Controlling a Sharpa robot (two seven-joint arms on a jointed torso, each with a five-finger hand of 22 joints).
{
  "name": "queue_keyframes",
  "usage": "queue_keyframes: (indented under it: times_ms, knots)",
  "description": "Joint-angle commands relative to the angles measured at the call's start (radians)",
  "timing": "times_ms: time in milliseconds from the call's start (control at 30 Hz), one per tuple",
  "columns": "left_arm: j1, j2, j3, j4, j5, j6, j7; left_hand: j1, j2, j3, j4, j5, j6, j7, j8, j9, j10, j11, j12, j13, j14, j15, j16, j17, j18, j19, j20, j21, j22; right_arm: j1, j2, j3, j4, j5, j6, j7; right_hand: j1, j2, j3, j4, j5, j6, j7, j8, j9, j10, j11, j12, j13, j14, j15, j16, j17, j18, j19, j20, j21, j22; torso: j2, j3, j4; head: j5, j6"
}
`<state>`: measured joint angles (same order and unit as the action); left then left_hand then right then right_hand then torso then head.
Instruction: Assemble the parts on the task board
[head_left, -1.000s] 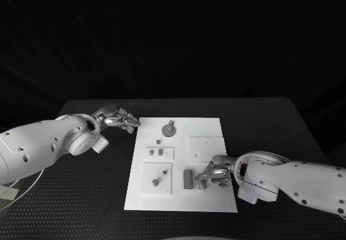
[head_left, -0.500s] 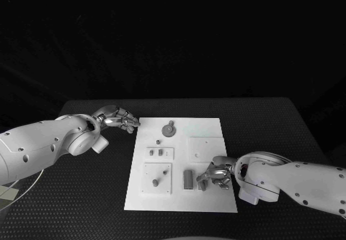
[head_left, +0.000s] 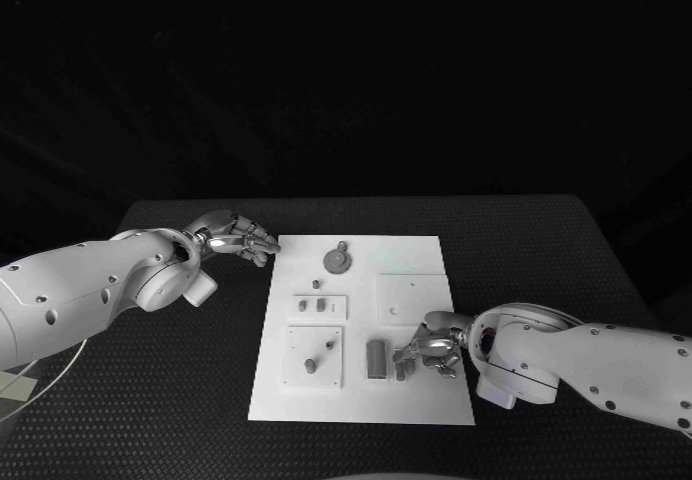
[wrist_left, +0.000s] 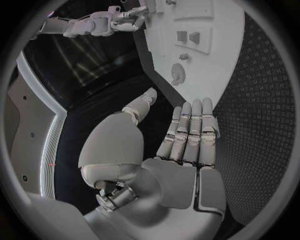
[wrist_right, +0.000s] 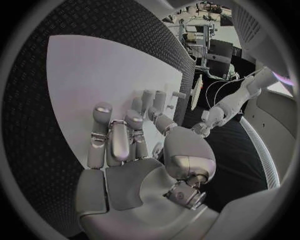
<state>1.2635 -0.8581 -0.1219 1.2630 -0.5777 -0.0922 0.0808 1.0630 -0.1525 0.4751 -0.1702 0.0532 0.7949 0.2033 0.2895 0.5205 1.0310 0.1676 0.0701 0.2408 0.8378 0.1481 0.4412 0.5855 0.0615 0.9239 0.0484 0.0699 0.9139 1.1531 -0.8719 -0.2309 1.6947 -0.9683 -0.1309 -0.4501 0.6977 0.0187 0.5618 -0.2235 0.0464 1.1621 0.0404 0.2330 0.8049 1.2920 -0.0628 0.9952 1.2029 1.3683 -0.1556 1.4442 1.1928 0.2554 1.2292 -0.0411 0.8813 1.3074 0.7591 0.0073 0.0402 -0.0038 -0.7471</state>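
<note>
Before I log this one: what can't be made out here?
- Right hand, head view: its fingers cover the parts under them, so a grasp cannot be told.
- Right wrist view: fingers hide the contact.
- Parts on the task board: too small to identify.

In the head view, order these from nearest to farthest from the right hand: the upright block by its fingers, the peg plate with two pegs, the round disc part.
From the right hand:
1. Upright block, just beside the fingers, near edge of the task board.
2. Peg plate, further toward the left arm's side.
3. Round disc part, at the far end.
</note>
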Motion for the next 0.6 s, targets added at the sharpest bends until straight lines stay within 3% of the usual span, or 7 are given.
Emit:
queue_keyframes:
  times_ms: [33,400,467,600]
  knots:
    - [0.001,0.001,0.0,0.001,0.0,0.012,0.007,-0.005,0.0,0.001,0.006,-0.004,-0.005,-0.002,0.005,-0.002,0.002,0.003,0.001,-0.002,0.004,0.0,-0.005,0.001,0.017,-0.007,0.001,0.001,-0.002,-0.001,0.001,0.0,0.0,-0.038,-0.04,0.016,-0.005,0.002,0.001,-0.005,0.002,0.004,0.0,0.007,0.001,0.0,-0.005,0.0,-0.002,0.001,-0.005,0.005,0.0,0.006,0.0,-0.004,0.005,0.02,0.0,-0.0002,0.0003,0.0,0.0]
    - [0.001,0.001,0.0,0.0,-0.001,0.013,0.007,-0.005,0.001,0.0,0.007,-0.004,-0.005,-0.002,0.005,-0.002,0.002,0.003,0.001,-0.002,0.005,0.0,-0.006,0.002,0.017,-0.007,0.001,0.001,-0.002,-0.001,-0.003,0.0,-0.007,-0.042,-0.05,0.027,-0.014,-0.005,-0.001,-0.01,0.002,0.003,0.001,0.005,0.001,0.0,-0.004,-0.003,-0.003,0.0,-0.006,0.005,0.0,0.006,0.001,-0.004,0.005,0.019,0.0,-0.0001,0.0003,-0.001,-0.001]
    - [0.001,0.001,0.0,0.0,-0.001,0.013,0.007,-0.005,0.001,0.0,0.007,-0.004,-0.005,-0.002,0.005,-0.002,0.002,0.003,0.001,-0.002,0.005,0.0,-0.006,0.002,0.017,-0.007,0.001,0.001,-0.002,-0.001,-0.007,0.0,-0.007,-0.045,-0.037,0.035,-0.017,-0.012,-0.001,-0.012,0.002,0.003,0.001,0.005,0.001,0.0,-0.004,-0.003,-0.003,0.0,-0.006,0.005,0.0,0.006,0.001,-0.004,0.005,0.018,0.0,0.0,0.0002,-0.002,0.0]
    - [0.001,0.0,0.0,0.0,-0.001,0.013,0.007,-0.005,0.001,0.0,0.007,-0.004,-0.005,-0.002,0.005,-0.002,0.002,0.003,0.001,-0.002,0.005,0.0,-0.006,0.003,0.017,-0.007,0.001,0.001,-0.002,-0.001,-0.025,0.0,0.009,-0.024,0.036,0.092,-0.02,-0.03,0.002,-0.019,0.002,0.002,0.001,0.005,0.001,0.001,-0.004,-0.004,-0.004,-0.001,-0.007,0.005,-0.003,0.006,0.002,-0.005,0.005,0.018,0.0,0.0003,0.0007,-0.002,0.001]
